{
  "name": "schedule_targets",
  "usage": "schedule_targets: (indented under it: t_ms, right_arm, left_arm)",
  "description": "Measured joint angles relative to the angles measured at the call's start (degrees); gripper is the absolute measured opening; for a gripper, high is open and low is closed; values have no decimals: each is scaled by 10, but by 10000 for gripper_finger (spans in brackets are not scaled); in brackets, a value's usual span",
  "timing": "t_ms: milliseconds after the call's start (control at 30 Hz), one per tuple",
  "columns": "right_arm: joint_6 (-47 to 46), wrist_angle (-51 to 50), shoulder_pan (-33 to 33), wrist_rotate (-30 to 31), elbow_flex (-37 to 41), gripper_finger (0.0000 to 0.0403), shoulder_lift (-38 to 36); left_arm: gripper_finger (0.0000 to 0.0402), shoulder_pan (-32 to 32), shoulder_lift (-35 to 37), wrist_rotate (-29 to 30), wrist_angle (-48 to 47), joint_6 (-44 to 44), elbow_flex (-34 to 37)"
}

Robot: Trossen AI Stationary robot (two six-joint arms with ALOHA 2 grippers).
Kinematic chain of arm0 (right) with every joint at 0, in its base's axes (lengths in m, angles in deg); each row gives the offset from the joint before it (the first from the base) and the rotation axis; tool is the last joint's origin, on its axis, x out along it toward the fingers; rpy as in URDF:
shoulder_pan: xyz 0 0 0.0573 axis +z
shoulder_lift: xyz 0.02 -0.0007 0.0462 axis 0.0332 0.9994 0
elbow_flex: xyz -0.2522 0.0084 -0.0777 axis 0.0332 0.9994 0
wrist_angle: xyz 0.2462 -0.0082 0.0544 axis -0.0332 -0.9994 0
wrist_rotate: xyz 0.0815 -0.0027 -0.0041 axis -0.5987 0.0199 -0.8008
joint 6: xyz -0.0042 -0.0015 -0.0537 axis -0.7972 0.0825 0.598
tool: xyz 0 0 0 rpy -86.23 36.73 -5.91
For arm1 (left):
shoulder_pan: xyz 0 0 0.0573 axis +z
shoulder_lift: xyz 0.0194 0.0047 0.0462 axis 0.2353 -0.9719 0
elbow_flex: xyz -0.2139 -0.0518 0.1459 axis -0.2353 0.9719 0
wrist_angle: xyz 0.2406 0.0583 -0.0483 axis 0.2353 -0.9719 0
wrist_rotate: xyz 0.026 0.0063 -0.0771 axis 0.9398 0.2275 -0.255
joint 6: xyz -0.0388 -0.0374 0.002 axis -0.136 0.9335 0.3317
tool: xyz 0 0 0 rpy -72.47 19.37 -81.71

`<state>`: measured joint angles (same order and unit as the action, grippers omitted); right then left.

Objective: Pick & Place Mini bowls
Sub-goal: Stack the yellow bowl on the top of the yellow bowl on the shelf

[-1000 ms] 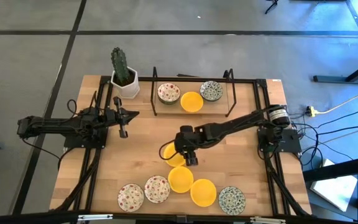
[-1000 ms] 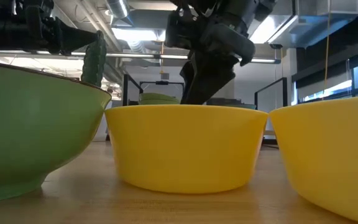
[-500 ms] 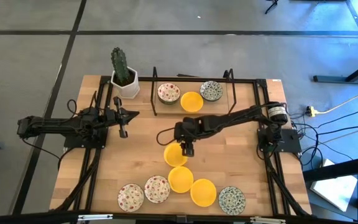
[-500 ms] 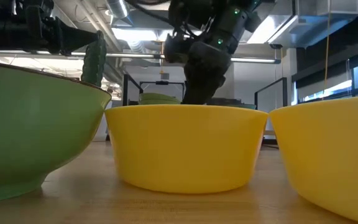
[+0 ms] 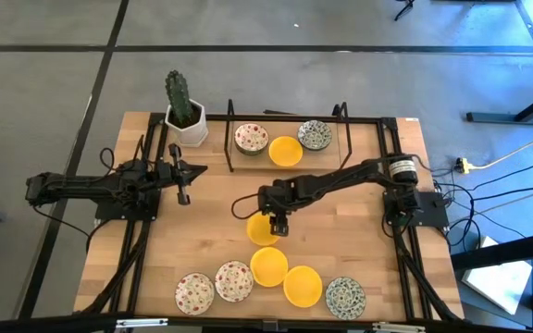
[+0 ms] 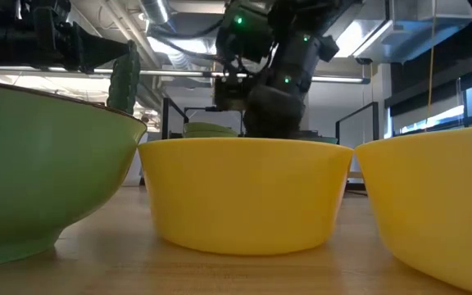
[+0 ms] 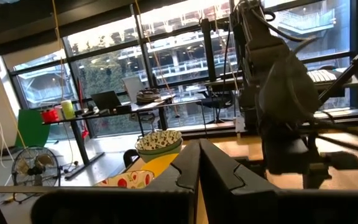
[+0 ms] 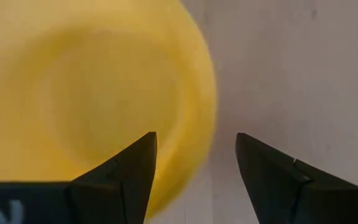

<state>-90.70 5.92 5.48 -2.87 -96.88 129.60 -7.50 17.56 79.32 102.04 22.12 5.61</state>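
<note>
The right gripper (image 5: 278,225) is positioned over a yellow mini bowl (image 5: 261,228) at mid-table, its fingers (image 8: 126,171) spread apart around the bowl's rim; nothing is seen to be gripped. Five more mini bowls (image 5: 269,266) are noted along the table's near edge, and three sit on the black rack (image 5: 230,125) at the far edge. The left gripper (image 5: 183,193) is parked at the left side, fingers closed together and empty.
</note>
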Motion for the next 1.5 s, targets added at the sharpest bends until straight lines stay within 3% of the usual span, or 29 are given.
schedule_targets:
  t_ms: [233,333,433,633,867,1100,1367,1500]
  right_arm:
    - [12,9,0,0,0,215,10]
    - [8,10,-1,1,0,193,10]
    - [-10,11,-6,0,0,147,10]
    - [-3,12,-22,-4,0,17,10]
    - [45,9,-36,-6,-1,9,0]
    - [76,-59,-47,-9,-32,5,-74]
    - [104,-148,-80,86,-109,4,-173]
    - [101,-192,-135,87,-160,3,-189]
  left_arm:
    - [8,0,0,1,0,-8,0]
    - [7,0,0,1,0,-7,0]
    - [4,0,0,1,0,-7,0]
    - [8,0,0,0,-1,-2,0]
    - [4,0,0,1,-12,-13,0]
    - [8,0,0,1,-17,-17,0]
    - [4,0,0,1,-18,-17,0]
    - [8,0,0,1,-17,-17,0]
